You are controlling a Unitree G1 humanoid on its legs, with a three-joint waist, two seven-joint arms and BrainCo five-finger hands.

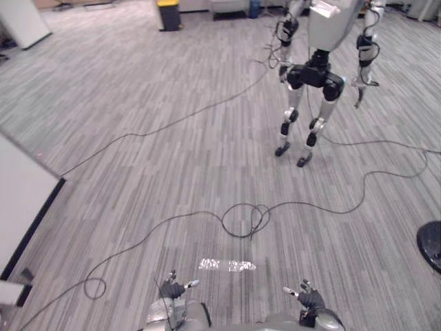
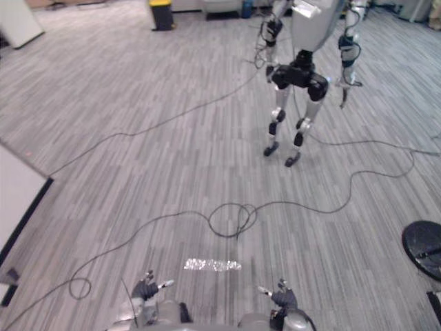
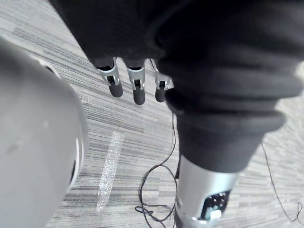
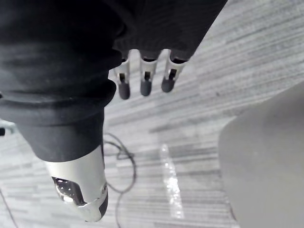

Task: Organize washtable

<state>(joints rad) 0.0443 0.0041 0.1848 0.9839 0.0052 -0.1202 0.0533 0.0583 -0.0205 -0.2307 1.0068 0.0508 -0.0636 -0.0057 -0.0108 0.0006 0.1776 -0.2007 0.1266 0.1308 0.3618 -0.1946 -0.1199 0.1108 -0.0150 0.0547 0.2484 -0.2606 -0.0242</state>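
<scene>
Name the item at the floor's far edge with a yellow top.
The dark bin: it alone is yellow on top; the pale box and small blue item to its right are not.

No readable text, number, label or sign. Looked over the grey carpet (image 1: pixel 138 138), the second robot (image 1: pixel 324 41) at 1 o'clock, the yellow-lidded bin (image 1: pixel 169 14) at 12 o'clock and the white panel (image 1: pixel 21 200) at 9 o'clock: nothing legible on any.
</scene>
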